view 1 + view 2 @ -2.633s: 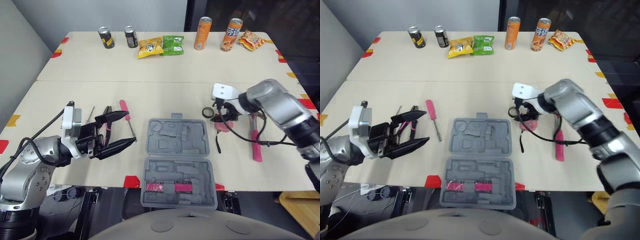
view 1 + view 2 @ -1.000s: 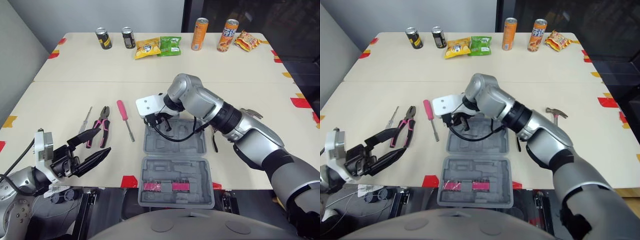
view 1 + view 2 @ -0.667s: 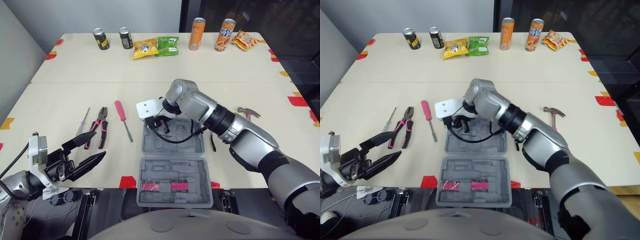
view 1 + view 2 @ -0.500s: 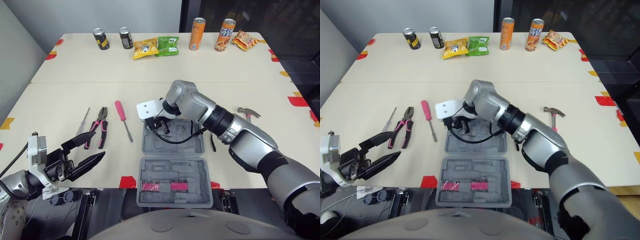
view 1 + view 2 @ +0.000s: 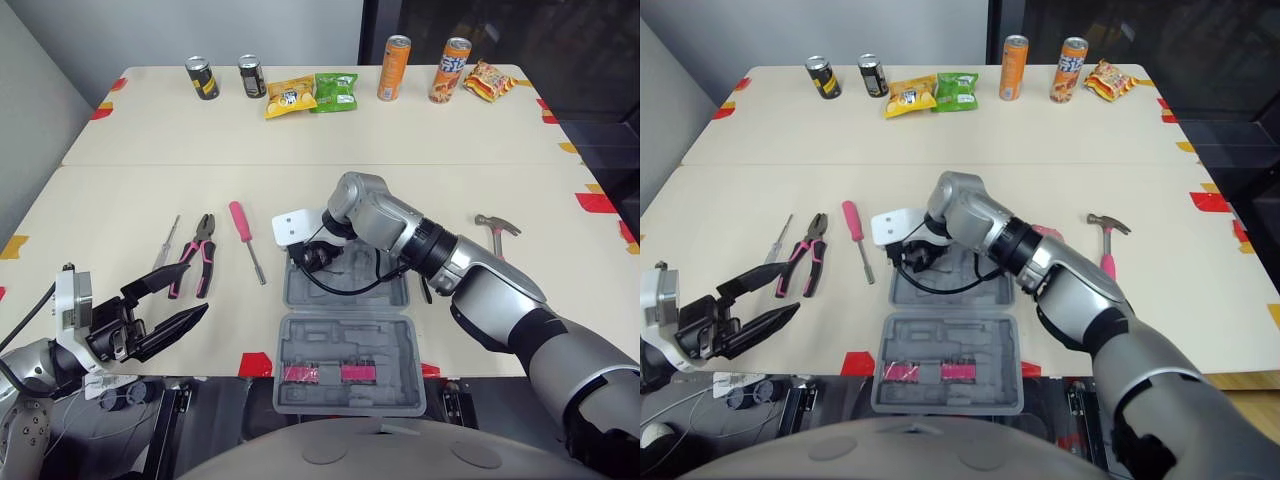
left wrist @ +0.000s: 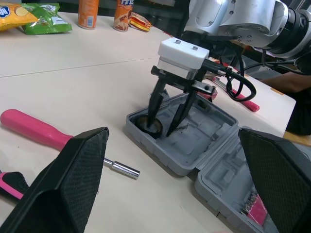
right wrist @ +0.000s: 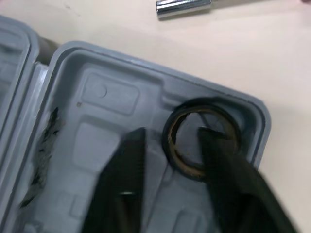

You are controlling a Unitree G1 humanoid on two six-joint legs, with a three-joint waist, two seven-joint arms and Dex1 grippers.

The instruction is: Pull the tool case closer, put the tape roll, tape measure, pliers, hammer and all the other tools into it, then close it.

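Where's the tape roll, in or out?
In: tape roll sits in the tool case corner recess, right gripper open around its wall.

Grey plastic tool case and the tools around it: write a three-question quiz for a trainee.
1. True or false: the black tape roll lies in a corner recess of the open grey plastic tool case.
2. Which lies to the robot's right of the case? A pink-handled pliers, B pink-handled hammer, C pink screwdriver.
3. Fill in: the left gripper has its fingers ____.
Key: 1 true; 2 B; 3 open.

Grey tool case (image 5: 345, 340); black tape roll (image 7: 168, 138); pink-handled screwdriver (image 5: 240, 220); pink-and-black pliers (image 5: 203, 245); pink-gripped hammer (image 5: 1106, 262).
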